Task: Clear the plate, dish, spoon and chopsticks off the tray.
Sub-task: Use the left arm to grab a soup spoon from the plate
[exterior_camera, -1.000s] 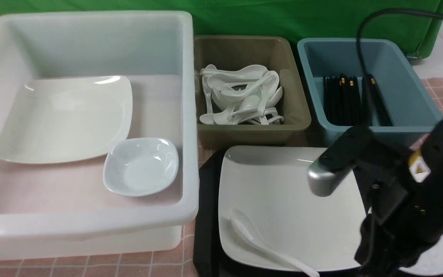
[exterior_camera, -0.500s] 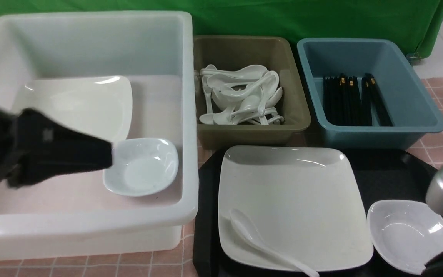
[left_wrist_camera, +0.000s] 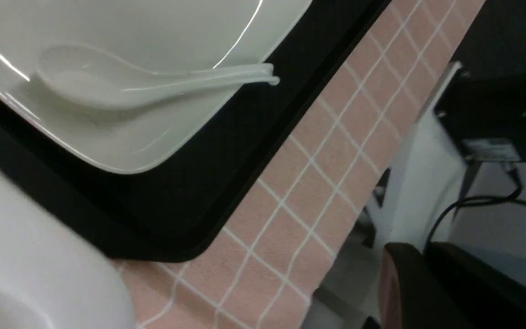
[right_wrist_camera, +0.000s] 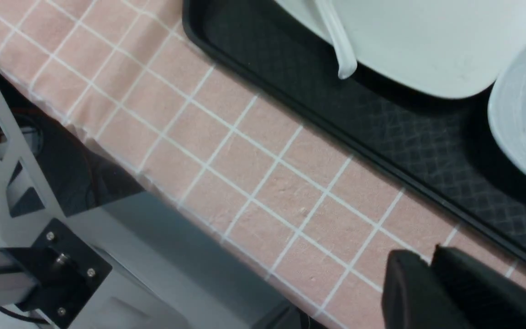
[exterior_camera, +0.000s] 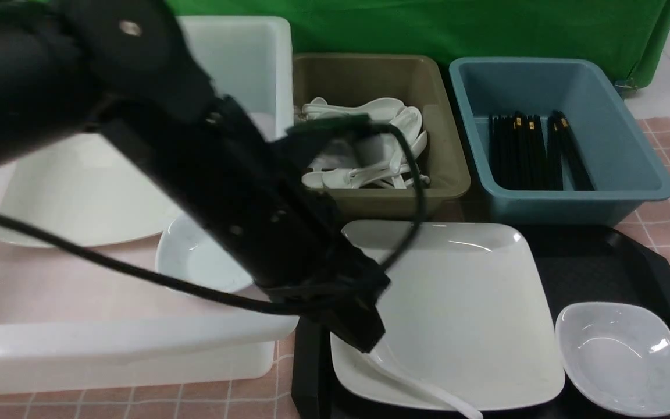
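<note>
In the front view, the black tray [exterior_camera: 602, 256] filled the lower right of the frame, with the plate [exterior_camera: 474, 314] on its left part and the dish [exterior_camera: 623, 358] just beside the plate at the lower right. The spoon [exterior_camera: 422, 393] lay on the plate's lower left corner, its handle reaching past the rim. The left arm crossed from the upper left, and the left gripper [exterior_camera: 361, 334] hung over the spoon's bowl, hiding it; its jaws could not be made out here. Chopsticks [exterior_camera: 530, 151] lay in the blue bin [exterior_camera: 631, 174] at the upper right, and a heap of spoons [exterior_camera: 370, 145] in the olive bin [exterior_camera: 451, 169] at top centre. A white tub [exterior_camera: 137, 349] took up the left. In the left wrist view, the spoon [left_wrist_camera: 107, 84] rested in the plate [left_wrist_camera: 153, 27] on the tray [left_wrist_camera: 176, 205], beside the pink checked cloth [left_wrist_camera: 327, 160]. The left gripper [left_wrist_camera: 420, 253] showed two dark fingers close side by side with nothing between them; whether they were fully pressed together I cannot tell. In the right wrist view, the right gripper [right_wrist_camera: 420, 262] was over the cloth [right_wrist_camera: 244, 160] near the tray [right_wrist_camera: 381, 123]. Its fingers were close together and empty, but I cannot tell if they met. The spoon's handle [right_wrist_camera: 336, 41], the plate [right_wrist_camera: 418, 41] and the dish [right_wrist_camera: 523, 114] lay beyond.
</note>
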Motion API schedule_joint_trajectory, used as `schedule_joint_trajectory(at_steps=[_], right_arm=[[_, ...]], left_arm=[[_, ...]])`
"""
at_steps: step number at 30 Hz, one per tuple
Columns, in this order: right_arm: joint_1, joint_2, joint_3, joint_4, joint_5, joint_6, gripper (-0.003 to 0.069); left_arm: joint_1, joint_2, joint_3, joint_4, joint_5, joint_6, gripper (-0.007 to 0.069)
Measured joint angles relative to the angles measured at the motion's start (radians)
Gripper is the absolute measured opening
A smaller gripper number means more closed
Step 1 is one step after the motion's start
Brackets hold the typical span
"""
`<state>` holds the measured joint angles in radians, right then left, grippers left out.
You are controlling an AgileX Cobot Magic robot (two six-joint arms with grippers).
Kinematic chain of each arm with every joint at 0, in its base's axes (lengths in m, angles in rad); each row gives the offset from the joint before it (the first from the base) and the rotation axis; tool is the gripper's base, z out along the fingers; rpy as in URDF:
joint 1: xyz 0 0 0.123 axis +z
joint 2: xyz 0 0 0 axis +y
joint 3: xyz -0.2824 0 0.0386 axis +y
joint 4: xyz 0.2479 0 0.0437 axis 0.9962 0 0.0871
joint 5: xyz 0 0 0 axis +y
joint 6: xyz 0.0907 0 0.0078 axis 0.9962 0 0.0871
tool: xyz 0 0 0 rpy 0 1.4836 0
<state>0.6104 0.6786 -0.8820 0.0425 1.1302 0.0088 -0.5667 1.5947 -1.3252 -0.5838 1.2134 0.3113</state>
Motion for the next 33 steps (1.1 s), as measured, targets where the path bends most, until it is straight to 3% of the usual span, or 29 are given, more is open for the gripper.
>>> schedule_joint_trajectory(at_steps=[1,6,14,19,33], right_arm=[[0.0,-0.005,0.001,0.0,0.0,0.005,0.0127],[0.0,-0.006,0.002,0.0,0.0,0.006,0.0132],[0.0,-0.006,0.002,0.0,0.001,0.007,0.0143],[0.0,-0.006,0.002,0.0,0.001,0.007,0.0151],[0.0,-0.006,0.002,0.0,0.001,0.007,0.016]], left_arm=[[-0.057,0.071,-0.047,0.081,0.0,0.011,0.0097],[-0.16,0.21,-0.104,0.257,-0.027,0.121,0.0195],[-0.277,0.314,-0.105,0.497,-0.267,0.283,0.0313],[-0.306,0.341,-0.105,0.544,-0.327,0.463,0.0321],[-0.305,0.389,-0.105,0.578,-0.339,0.58,0.0321]])
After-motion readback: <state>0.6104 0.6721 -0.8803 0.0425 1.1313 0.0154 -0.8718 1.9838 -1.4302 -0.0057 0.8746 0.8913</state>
